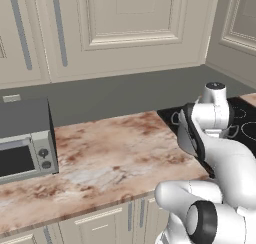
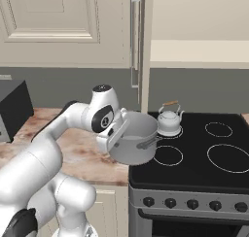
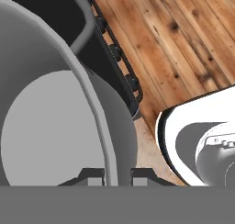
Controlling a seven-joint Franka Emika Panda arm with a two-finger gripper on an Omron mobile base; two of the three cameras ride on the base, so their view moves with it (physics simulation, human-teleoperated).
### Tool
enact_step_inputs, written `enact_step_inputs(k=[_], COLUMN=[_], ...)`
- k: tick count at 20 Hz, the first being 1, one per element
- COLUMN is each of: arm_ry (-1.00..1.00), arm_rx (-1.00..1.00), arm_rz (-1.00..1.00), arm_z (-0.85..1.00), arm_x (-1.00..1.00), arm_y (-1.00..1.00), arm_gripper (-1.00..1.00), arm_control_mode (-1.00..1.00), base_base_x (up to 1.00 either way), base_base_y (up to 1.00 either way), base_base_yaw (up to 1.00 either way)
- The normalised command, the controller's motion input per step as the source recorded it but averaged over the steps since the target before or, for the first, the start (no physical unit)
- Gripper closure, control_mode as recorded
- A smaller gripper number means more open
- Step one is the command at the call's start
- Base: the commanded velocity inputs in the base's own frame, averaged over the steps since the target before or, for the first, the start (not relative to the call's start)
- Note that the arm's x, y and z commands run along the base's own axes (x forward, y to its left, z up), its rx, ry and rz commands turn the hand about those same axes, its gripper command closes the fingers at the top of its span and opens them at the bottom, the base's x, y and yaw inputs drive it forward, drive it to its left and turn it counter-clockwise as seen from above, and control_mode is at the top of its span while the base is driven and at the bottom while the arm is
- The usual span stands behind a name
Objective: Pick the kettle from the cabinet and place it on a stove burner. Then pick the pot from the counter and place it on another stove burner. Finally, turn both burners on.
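Claw (image 3: pixel 117 175) clenched on the rim of the pot (image 2: pixel 133 141); in the hand view one fingertip (image 3: pixel 92 175) sits inside the wall and the other outside, the rim running up between them. Pot empty, pale grey floor visible.

Right base view: pot held at the seam where the tabletop (image 2: pixel 87 158) meets the stove (image 2: pixel 194 158), its body overlapping the stove's front left corner. Whether its base touches a surface or hangs just clear, cannot tell. One loop handle points toward the front left burner ring (image 2: pixel 168 155), which lies just beside the pot and is bare.

Kettle (image 2: pixel 169 120) upright on the rear left burner, wire handle arched up with brown top, spout to the right. Near the pot, not touching.

Two right-hand burner rings bare. Row of knobs (image 2: pixel 194 203) along the stove front, below the cooktop.

Open cabinet shelf (image 2: pixel 199 54) above the stove. Toaster oven (image 1: pixel 25 153) at the far left of the tabletop, well apart from the pot.
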Motion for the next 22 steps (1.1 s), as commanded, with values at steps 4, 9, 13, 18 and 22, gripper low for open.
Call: enact_step_inputs(k=[4,9,13,18,22], arm_ry=[0.0,0.0,0.0,0.0,0.0], arm_rx=[0.0,0.0,0.0,0.0,0.0], arm_rz=[-0.05,-0.05,-0.04,-0.04,-0.05], arm_z=[-0.05,-0.1,-0.11,-0.11,-0.13], arm_x=[0.2,0.18,0.16,0.18,0.22], arm_y=[-0.18,-0.21,-0.21,-0.2,-0.21], arm_gripper=[1.0,1.0,1.0,1.0,1.0], arm_control_mode=[-1.0,-1.0,-1.0,-1.0,-1.0], base_base_x=[0.0,0.0,0.0,0.0,0.0], base_base_y=[0.0,0.0,0.0,0.0,0.0], base_base_yaw=[0.0,0.0,0.0,0.0,0.0])
